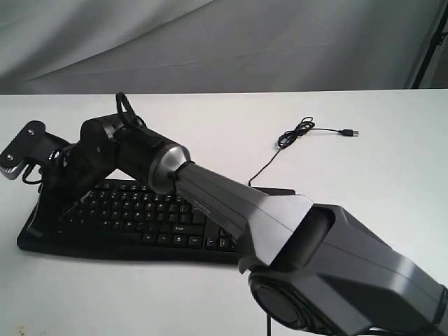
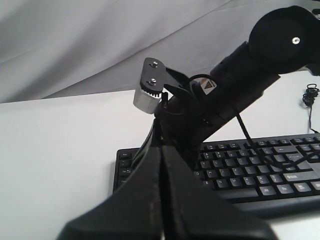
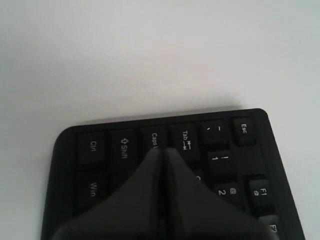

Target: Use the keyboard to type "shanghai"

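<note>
The black keyboard (image 1: pixel 140 217) lies on the white table at the front left. My right arm reaches across it from the lower right. Its gripper (image 1: pixel 50 208) points down over the keyboard's left end, dark against the keys. In the right wrist view that gripper (image 3: pixel 162 151) is shut and empty, its tip by the Caps Lock and Tab keys of the keyboard (image 3: pixel 95 147); the keys under it are hidden. In the left wrist view my left gripper (image 2: pixel 161 149) is shut and empty, near the left end of the keyboard (image 2: pixel 265 177) in front of the right arm's wrist. The left arm does not show in the exterior view.
The keyboard's thin black USB cable (image 1: pixel 297 133) coils on the table behind it, its plug (image 1: pixel 350 131) lying loose. A grey cloth backdrop (image 1: pixel 224 42) hangs behind the white table (image 1: pixel 392 161). The right arm's silver wrist camera mount (image 1: pixel 17 154) sticks out past the keyboard's left end.
</note>
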Motion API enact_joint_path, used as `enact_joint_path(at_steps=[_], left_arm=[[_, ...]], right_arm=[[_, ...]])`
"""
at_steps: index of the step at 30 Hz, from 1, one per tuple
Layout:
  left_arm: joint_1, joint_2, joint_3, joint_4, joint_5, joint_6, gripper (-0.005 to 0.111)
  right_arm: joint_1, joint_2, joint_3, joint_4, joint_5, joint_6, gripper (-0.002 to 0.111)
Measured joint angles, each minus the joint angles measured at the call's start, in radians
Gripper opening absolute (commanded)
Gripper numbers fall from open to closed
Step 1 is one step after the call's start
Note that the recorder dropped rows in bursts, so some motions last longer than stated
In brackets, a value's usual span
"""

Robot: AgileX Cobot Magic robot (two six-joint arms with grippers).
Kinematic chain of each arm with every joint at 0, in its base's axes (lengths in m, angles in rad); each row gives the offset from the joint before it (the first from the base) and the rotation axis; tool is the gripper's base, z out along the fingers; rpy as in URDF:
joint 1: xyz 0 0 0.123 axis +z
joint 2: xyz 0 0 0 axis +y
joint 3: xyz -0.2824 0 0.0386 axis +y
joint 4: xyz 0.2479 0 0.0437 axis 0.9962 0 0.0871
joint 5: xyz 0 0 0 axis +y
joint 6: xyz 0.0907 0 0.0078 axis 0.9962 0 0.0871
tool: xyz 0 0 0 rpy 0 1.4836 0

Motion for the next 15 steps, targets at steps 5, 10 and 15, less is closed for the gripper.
enact_joint_path(at_steps=[5, 10, 15], left_arm=[[0.000, 0.000, 0.000, 0.000, 0.000, 0.000, 0.000], [0.000, 0.000, 0.000, 0.000, 0.000, 0.000, 0.000], [0.000, 0.000, 0.000, 0.000, 0.000, 0.000, 0.000]], right_arm=[[0.000, 0.009, -0.002, 0.000, 0.000, 0.004, 0.000], [0.000, 0.009, -0.002, 0.000, 0.000, 0.004, 0.000], [0.000, 0.020, -0.002, 0.000, 0.000, 0.006, 0.000]])
